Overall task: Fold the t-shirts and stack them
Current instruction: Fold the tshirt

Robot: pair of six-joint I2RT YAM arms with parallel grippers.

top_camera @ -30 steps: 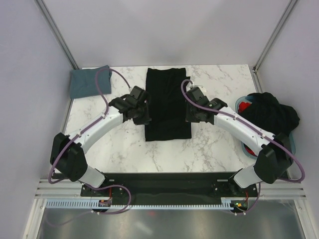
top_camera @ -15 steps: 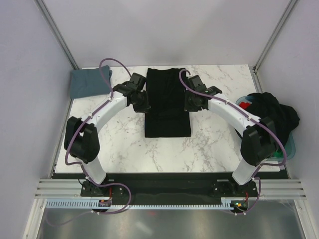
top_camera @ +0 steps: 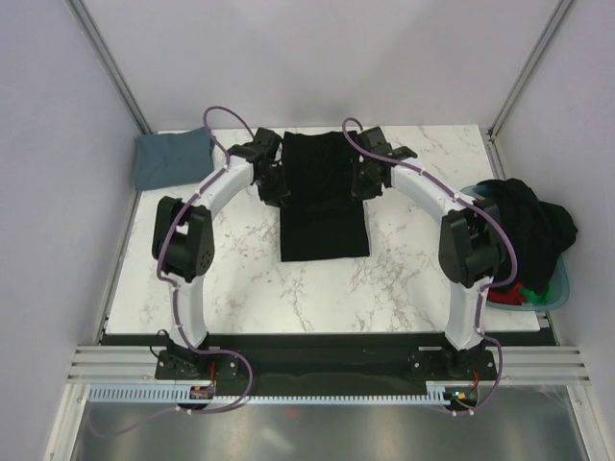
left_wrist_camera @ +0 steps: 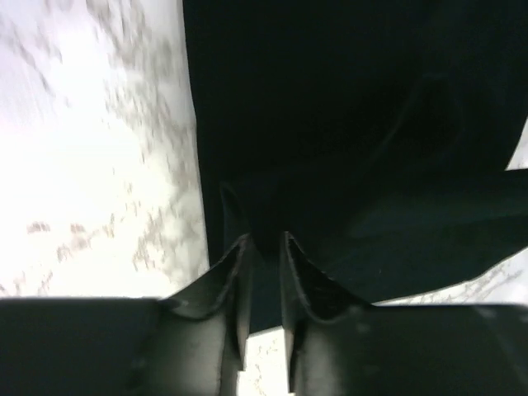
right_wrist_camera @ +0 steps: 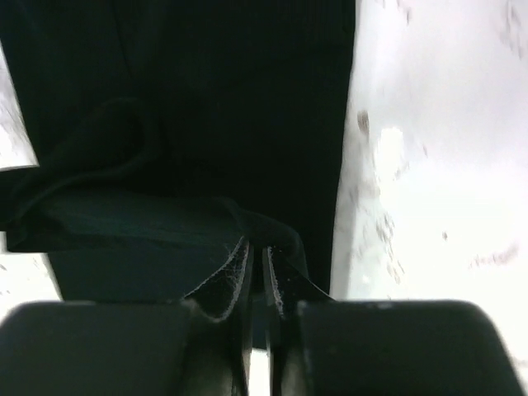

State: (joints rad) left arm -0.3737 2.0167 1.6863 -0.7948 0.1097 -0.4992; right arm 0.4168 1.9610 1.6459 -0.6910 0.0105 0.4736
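Observation:
A black t-shirt (top_camera: 324, 197) lies lengthwise in the middle of the marble table. My left gripper (top_camera: 276, 188) is opening at its left edge, and the left wrist view shows the black cloth (left_wrist_camera: 264, 239) between the fingers. My right gripper (top_camera: 366, 184) is opening at its right edge, and the right wrist view shows the cloth (right_wrist_camera: 260, 235) between the fingers. Both have the near edge lifted and carried over the far half of the shirt. A folded grey-blue t-shirt (top_camera: 171, 158) lies at the far left corner.
A blue basket (top_camera: 555, 280) at the right table edge holds a heap of black and red clothes (top_camera: 524, 219). Bare marble (top_camera: 327, 293) shows on the near half of the table. Grey walls and metal posts stand close round the table.
Both grippers have moved toward the far edge of the table, carrying the shirt's near edge over its far part. The visible shirt has become shorter.

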